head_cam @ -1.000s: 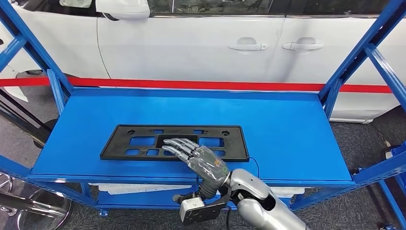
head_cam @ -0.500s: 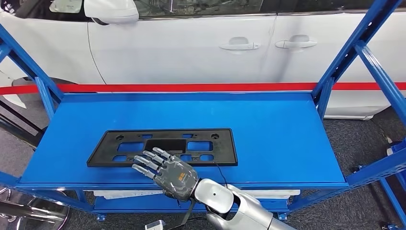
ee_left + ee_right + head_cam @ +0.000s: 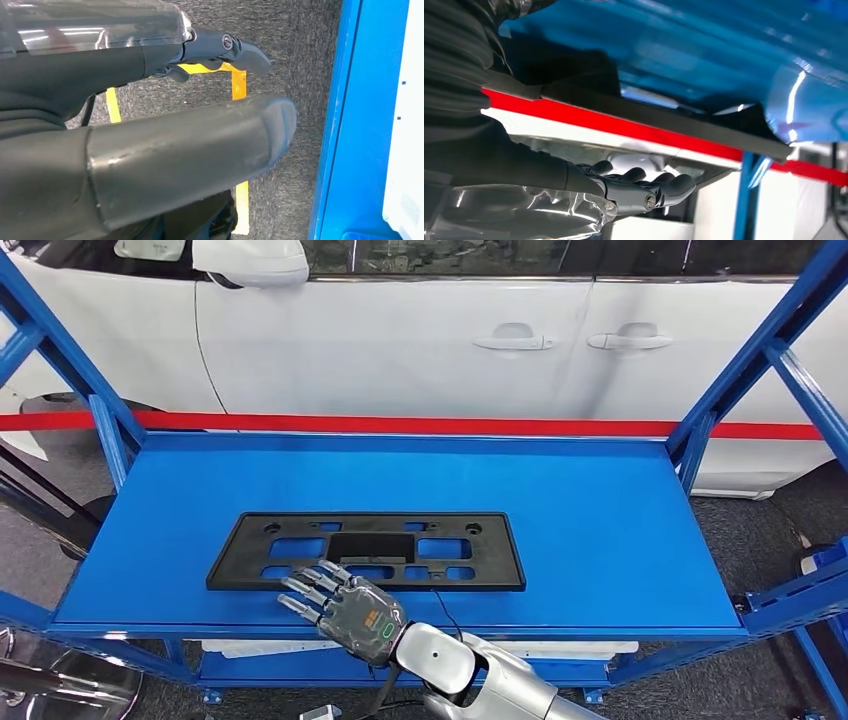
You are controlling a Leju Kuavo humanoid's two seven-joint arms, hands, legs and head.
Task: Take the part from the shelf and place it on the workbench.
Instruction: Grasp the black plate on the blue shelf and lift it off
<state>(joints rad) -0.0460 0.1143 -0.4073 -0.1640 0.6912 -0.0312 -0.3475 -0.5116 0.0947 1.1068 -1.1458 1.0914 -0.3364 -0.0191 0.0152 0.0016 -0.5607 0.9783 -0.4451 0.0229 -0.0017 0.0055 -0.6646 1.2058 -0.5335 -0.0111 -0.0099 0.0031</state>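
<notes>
The black plastic part [image 3: 380,548], a flat rectangular frame with several cut-outs, lies on the blue shelf [image 3: 600,530] towards its front left. My right hand [image 3: 345,608] comes in over the shelf's front edge, back upward and fingers spread. Its fingertips [image 3: 322,573] reach the part's front edge and hold nothing. In the right wrist view the dark fingers [image 3: 644,192] stretch out close to the part's thin dark edge [image 3: 664,120]. My left hand [image 3: 150,125] hangs over grey floor with its thumb and fingers extended, empty.
Blue shelf posts [image 3: 740,370] rise at both back corners. A white car [image 3: 420,330] and a red strip [image 3: 400,425] stand behind the shelf. A lower shelf level [image 3: 300,650] holds something white. Yellow floor marks [image 3: 239,85] run beside a blue frame [image 3: 360,125].
My right hand has pulled back from the middle of the part to its front edge, further left, and turned flatter. The camera has shifted slightly; the part stays put.
</notes>
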